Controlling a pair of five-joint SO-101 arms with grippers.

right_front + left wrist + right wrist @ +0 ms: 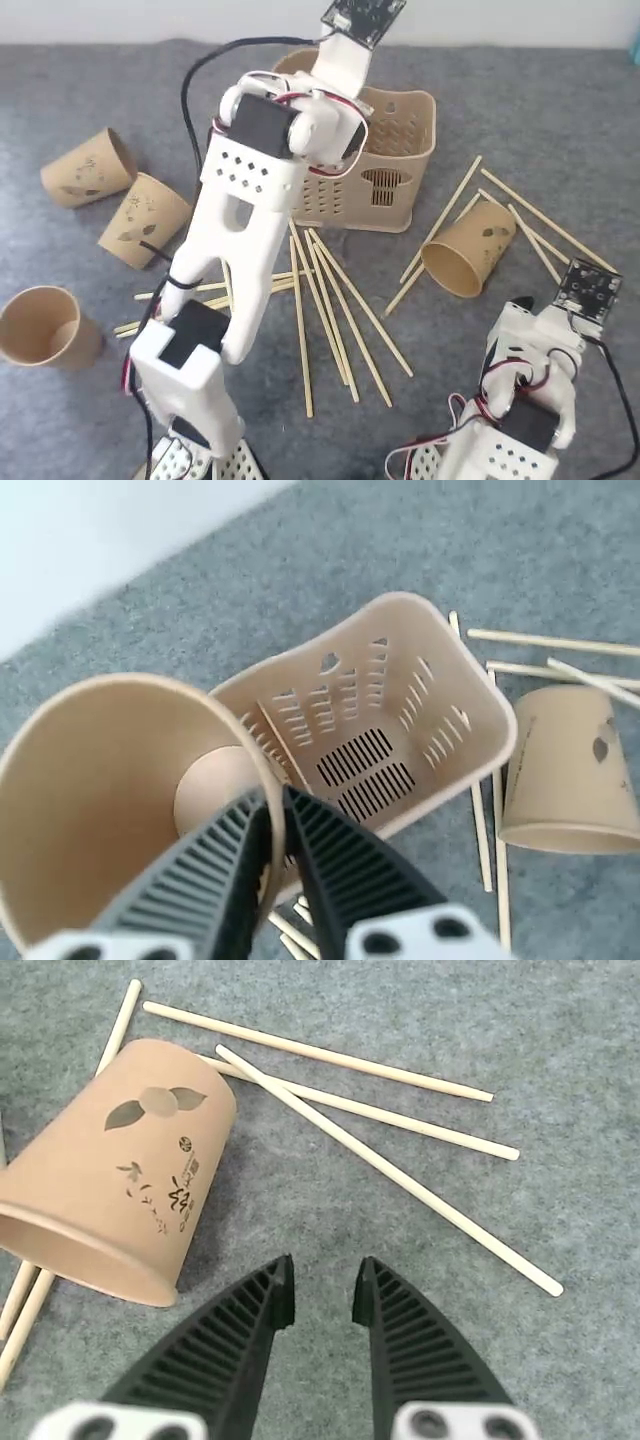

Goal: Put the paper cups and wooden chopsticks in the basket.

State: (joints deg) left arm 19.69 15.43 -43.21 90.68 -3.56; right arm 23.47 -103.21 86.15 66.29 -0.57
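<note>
The left claw (275,800) is clenched on the rim of a paper cup (110,780). One finger sits inside the cup's mouth and the other presses on the outside wall. The cup hangs tilted, with its open mouth turned towards the wrist. The basket (470,710) stands upright directly below and just beyond the claw's tips, and the held cup overlaps its near rim. Past the basket on the far side from the claw, another cup (570,770) lies on its side on the grey carpet (560,540), with loose chopsticks (550,640) beside it.

The right claw (323,1280) is released, its jaws a little apart and gripping nothing, and it hangs over bare carpet. A fallen cup (120,1170) lies just ahead of its tips and off to one side, not touching them, with its side towards the claw. Three chopsticks (380,1175) fan out across the carpet ahead of the claw. One end of them lies close to that cup.

In the high view, the left arm (250,230) stretches up over the basket (405,160), while the right arm (530,380) is folded low, near the fallen cup (468,247). A heap of chopsticks (330,310) lies between the two arms. Three more cups (88,168) (145,220) (40,328) lie well apart from both claws, on the outer side of the left arm.
</note>
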